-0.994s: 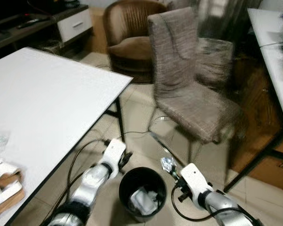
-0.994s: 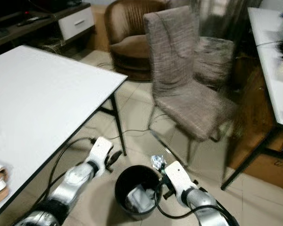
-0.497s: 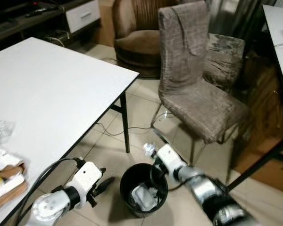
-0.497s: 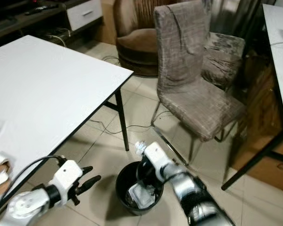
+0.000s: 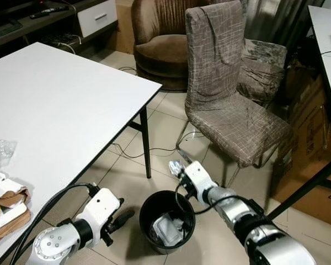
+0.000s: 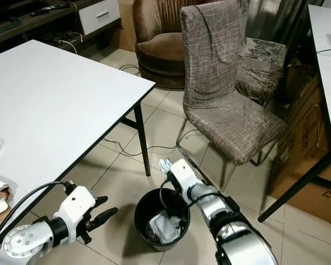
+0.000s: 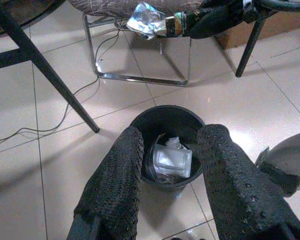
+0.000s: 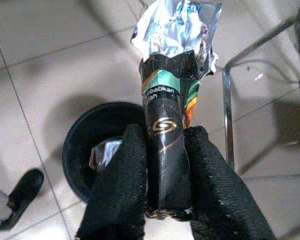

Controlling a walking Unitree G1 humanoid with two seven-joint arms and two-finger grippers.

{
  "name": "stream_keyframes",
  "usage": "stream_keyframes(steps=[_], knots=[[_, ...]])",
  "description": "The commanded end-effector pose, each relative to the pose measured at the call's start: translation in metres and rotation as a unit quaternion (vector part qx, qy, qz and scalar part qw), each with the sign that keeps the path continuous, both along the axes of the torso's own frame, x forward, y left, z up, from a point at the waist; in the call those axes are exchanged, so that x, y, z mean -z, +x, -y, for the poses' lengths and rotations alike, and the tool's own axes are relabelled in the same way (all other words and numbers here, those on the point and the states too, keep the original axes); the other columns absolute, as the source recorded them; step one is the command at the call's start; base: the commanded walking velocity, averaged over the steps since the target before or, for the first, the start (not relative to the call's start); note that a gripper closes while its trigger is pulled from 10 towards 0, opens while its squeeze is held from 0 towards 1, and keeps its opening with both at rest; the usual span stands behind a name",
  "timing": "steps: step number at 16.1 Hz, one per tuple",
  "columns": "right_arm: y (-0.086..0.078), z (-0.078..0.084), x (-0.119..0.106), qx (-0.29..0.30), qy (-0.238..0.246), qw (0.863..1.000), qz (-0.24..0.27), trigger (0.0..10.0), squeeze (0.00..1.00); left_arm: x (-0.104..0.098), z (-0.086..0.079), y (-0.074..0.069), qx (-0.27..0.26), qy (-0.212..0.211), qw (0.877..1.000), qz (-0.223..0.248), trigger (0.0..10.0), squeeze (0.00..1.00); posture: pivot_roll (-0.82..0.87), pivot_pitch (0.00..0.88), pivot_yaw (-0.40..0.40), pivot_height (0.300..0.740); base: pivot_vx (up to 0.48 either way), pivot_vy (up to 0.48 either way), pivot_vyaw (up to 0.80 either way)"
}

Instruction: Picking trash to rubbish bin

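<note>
A black rubbish bin stands on the tiled floor and holds white crumpled trash. My right gripper is shut on a black and green snack wrapper with a silver foil end. It holds the wrapper just above the bin's far rim. My left gripper hangs open low to the left of the bin, nothing between its fingers. More trash lies at the white table's near left edge: a clear plastic bag and brown paper with wrappers.
The white table and its black leg are to the left of the bin. A grey fabric chair stands close behind it, a brown armchair farther back. A cardboard box and a second table are to the right. Cables lie on the floor.
The right gripper swung with the wrapper from the bin's right side to above its far rim. The left arm drew back and up to the bin's left. The camera shifted.
</note>
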State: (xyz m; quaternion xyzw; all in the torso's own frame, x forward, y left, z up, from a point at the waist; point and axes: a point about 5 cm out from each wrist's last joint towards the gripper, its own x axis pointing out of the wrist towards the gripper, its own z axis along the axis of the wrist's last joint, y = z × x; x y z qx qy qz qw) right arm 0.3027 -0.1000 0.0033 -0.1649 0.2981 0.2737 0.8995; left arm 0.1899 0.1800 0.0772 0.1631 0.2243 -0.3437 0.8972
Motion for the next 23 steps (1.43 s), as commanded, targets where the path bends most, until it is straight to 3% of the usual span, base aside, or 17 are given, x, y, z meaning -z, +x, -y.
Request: stream_keyframes(steps=[1, 9, 11, 12, 13, 14, 17, 21, 22, 23], knots=[[0.001, -0.001, -0.001, 0.006, 0.012, 1.000, 0.000, 10.0, 1.00, -0.004, 0.002, 0.001, 0.001, -0.001, 1.000, 0.003, 10.0, 0.00, 0.06, 0.028, -0.027, 0.740, 0.000, 0.000, 0.00], [0.001, -0.003, -0.001, 0.009, 0.019, 1.000, -0.002, 10.0, 1.00, -0.005, 0.002, 0.006, -0.006, 0.014, 1.000, 0.005, 10.0, 0.00, 0.06, 0.021, -0.018, 0.740, 0.000, 0.000, 0.00], [0.002, -0.003, -0.002, 0.011, 0.012, 1.000, 0.006, 10.0, 1.00, -0.003, 0.002, 0.009, -0.031, 0.012, 0.999, 0.012, 10.0, 0.00, 0.05, 0.017, -0.015, 0.740, 0.000, 0.000, 0.00], [0.002, -0.002, -0.002, 0.021, 0.014, 1.000, 0.014, 10.0, 0.94, -0.001, 0.001, 0.013, -0.062, 0.006, 0.998, 0.017, 10.0, 0.00, 0.04, 0.010, -0.018, 0.740, 0.000, 0.000, 0.00], [0.003, -0.002, -0.003, 0.035, 0.025, 0.999, 0.024, 10.0, 0.09, 0.000, 0.001, 0.017, -0.094, -0.008, 0.995, 0.023, 10.0, 0.00, 0.03, 0.006, -0.019, 0.740, 0.000, 0.000, 0.00], [0.004, -0.002, -0.005, 0.047, 0.042, 0.997, 0.037, 10.0, 0.00, -0.002, 0.003, 0.020, -0.111, -0.020, 0.993, 0.033, 10.0, 0.00, 0.02, 0.003, -0.017, 0.740, 0.000, 0.000, 0.00], [-0.007, 0.010, -0.030, 0.123, 0.130, 0.975, 0.131, 10.0, 0.00, -0.015, 0.015, 0.035, -0.166, -0.076, 0.980, 0.074, 10.0, 0.00, -0.02, 0.000, -0.015, 0.740, 0.000, 0.000, 0.00], [-0.049, 0.039, -0.064, 0.182, 0.118, 0.954, 0.207, 10.0, 0.00, -0.026, 0.025, 0.047, -0.170, -0.101, 0.975, 0.104, 10.0, 0.00, -0.07, 0.000, 0.007, 0.740, 0.000, 0.000, 0.00], [-0.060, 0.043, -0.069, 0.197, 0.128, 0.948, 0.214, 10.0, 0.00, -0.026, 0.026, 0.049, -0.170, -0.099, 0.974, 0.111, 10.0, 0.00, -0.08, 0.000, 0.009, 0.740, 0.000, 0.000, 0.00], [-0.070, 0.043, -0.068, 0.200, 0.125, 0.951, 0.201, 10.0, 0.00, -0.023, 0.027, 0.049, -0.169, -0.096, 0.975, 0.111, 10.0, 0.00, -0.08, 0.000, 0.016, 0.740, 0.000, 0.000, 0.00]])
